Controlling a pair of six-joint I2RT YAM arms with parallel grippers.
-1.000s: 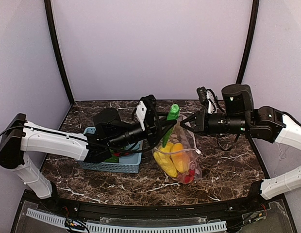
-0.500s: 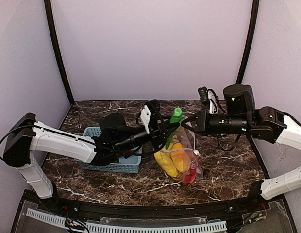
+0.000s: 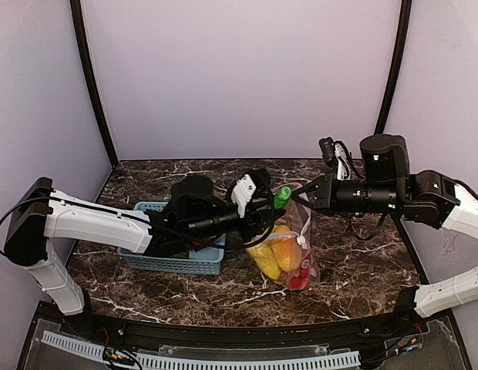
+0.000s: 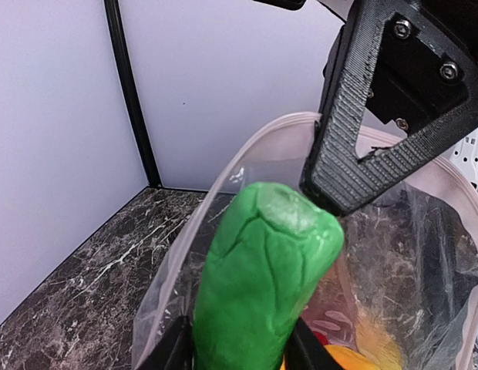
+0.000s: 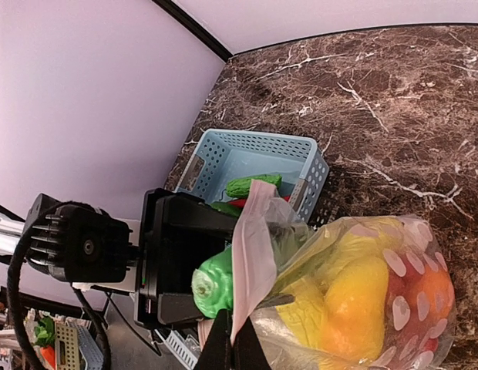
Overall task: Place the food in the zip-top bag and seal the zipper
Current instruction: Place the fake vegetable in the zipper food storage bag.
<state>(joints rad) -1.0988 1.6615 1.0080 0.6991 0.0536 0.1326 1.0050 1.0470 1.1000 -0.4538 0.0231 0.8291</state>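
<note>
My left gripper (image 4: 239, 354) is shut on a green cucumber (image 4: 262, 285), whose tip points into the open mouth of the zip-top bag (image 3: 289, 250). The dotted bag stands on the table holding yellow peppers (image 5: 355, 301) and red and orange food. My right gripper (image 5: 233, 339) is shut on the bag's mouth edge, pinching the pinkish zipper strip (image 5: 250, 247) and holding it up. In the top view the left gripper (image 3: 264, 206) and the right gripper (image 3: 307, 196) face each other over the bag, with the cucumber (image 3: 282, 197) between them.
A light blue lattice basket (image 3: 177, 262) sits left of the bag under my left arm, with another green cucumber (image 5: 250, 185) and a red piece inside. Dark marble tabletop (image 3: 362, 254) lies to the right; purple walls close the back and sides.
My left arm has moved right and lowered the cucumber from nearly upright to tilted into the bag's mouth. My right gripper has kept its pinch on the rim, shifting slightly right.
</note>
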